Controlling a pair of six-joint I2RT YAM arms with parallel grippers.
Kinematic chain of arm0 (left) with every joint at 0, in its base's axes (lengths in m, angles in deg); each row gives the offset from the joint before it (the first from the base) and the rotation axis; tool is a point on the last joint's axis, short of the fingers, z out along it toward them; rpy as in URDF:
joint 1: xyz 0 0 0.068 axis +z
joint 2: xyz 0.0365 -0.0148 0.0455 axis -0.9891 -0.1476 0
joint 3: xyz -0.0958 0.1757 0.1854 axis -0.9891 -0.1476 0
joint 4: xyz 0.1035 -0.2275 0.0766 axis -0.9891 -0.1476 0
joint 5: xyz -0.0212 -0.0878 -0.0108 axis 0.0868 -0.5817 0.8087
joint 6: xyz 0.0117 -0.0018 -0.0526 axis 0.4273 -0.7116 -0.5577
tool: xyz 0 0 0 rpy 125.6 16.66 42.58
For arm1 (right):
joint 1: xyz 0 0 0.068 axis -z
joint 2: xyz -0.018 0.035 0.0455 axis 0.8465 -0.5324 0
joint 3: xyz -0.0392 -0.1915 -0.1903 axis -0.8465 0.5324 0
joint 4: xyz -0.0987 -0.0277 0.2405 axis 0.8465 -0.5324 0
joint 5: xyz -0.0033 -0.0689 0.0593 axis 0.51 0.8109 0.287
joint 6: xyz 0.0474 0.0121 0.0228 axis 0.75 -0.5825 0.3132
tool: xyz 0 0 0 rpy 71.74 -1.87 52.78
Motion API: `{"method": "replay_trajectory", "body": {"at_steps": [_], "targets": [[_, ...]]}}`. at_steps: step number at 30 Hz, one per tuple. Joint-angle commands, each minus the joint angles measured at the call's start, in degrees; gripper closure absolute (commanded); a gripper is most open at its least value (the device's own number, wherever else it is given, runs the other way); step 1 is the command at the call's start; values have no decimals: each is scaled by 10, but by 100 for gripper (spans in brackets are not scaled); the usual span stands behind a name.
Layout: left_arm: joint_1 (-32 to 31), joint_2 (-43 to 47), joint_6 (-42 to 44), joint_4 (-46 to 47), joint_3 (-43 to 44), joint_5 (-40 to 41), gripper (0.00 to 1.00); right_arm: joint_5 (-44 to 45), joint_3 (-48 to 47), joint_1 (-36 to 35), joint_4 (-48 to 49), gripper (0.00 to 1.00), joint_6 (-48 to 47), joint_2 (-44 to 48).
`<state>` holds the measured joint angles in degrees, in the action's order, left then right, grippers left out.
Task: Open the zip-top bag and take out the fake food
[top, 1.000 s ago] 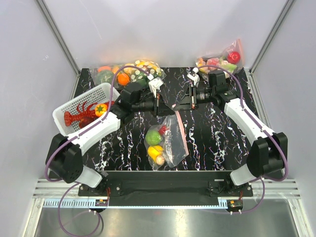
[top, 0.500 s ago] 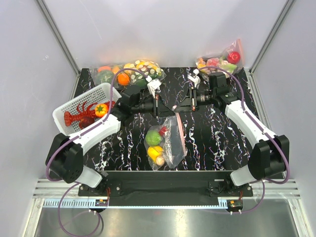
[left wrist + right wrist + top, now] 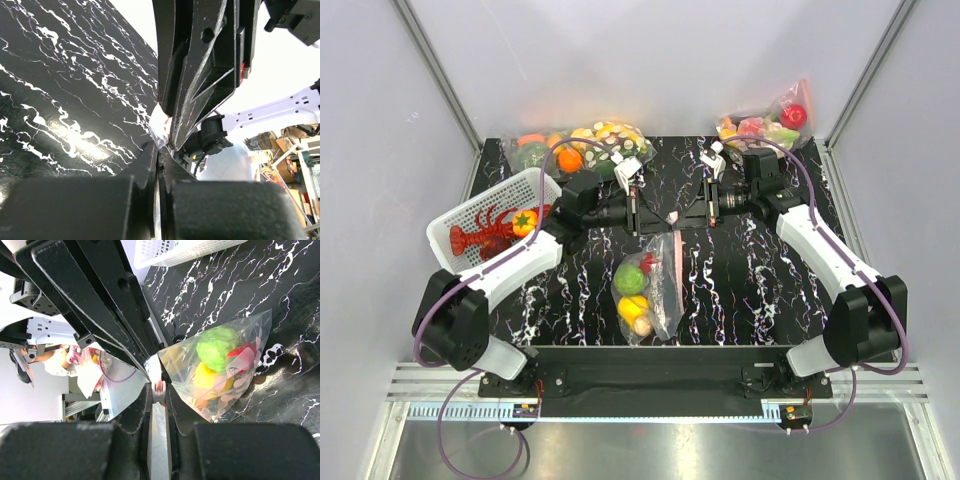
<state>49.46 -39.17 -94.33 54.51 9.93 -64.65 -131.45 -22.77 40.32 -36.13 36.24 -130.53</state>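
Note:
The zip-top bag point(image 3: 658, 285) hangs by its top edge above the black marbled table, between the two grippers. My left gripper point(image 3: 655, 214) is shut on a thin fold of the bag's plastic point(image 3: 162, 131). My right gripper point(image 3: 686, 213) faces it, shut on the pinkish zip end point(image 3: 159, 386). The fake food sits low in the bag: a green fruit point(image 3: 631, 277), a yellow fruit point(image 3: 634, 306), a red piece point(image 3: 650, 263) and a tan piece point(image 3: 643, 325). The right wrist view shows the bag point(image 3: 225, 370) with the green fruit point(image 3: 217, 347) and the yellow fruit point(image 3: 206, 377) inside.
A white basket point(image 3: 460, 215) holding a red lobster and a tomato stands at the left. A bulging dotted bag of oranges and greens point(image 3: 590, 140) lies at the back. Another dotted bag with a red apple point(image 3: 775, 122) lies at the back right corner.
The hanging bag has drawn in narrower, and its pink zip strip has swung left toward the food. Both grippers have kept their hold and stayed nearly in place.

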Motion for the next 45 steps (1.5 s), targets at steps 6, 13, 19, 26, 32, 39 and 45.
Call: {"method": "replay_trajectory", "body": {"at_steps": [6, 13, 19, 26, 32, 39, 45], "targets": [[34, 6, -37, 129, 3, 11, 100, 7, 22, -2, -55, 100, -28, 12], [38, -1, -40, 134, 8, 24, 100, 6, 26, -1, -67, 100, -37, 13], [43, -8, -42, 139, 17, 53, 100, -1, 34, -1, -63, 100, -35, 12], [48, -21, -23, 126, 33, 87, 100, -3, 30, -1, -75, 100, -38, 13], [66, -31, 19, 92, 46, 97, 100, 2, 14, -1, -127, 100, -60, 28], [109, -59, 21, 99, 65, 96, 100, 9, -3, -1, -185, 100, -83, 38], [142, -103, 2, 121, 96, 82, 100, 16, -15, -1, -212, 100, -89, 44]]}}
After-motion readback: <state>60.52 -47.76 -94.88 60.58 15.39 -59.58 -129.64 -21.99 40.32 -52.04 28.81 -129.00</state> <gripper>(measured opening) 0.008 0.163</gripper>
